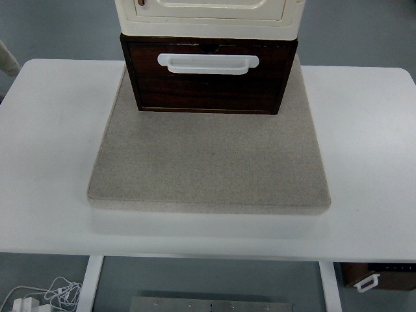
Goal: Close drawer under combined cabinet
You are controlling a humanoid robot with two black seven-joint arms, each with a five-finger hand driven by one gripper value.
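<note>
Below the table (364,214), near the bottom edge, lie white cables (45,296) on the left, and a small dark box (383,276) with a white handle shows at the right. On the white tabletop rests a grey mat (208,172). At its far end stands the dark wooden drawer (208,81), its front with the white handle (208,62) facing the camera and flush with the cream cabinet (208,16) above it. Neither robot hand is in view, so their state cannot be told.
</note>
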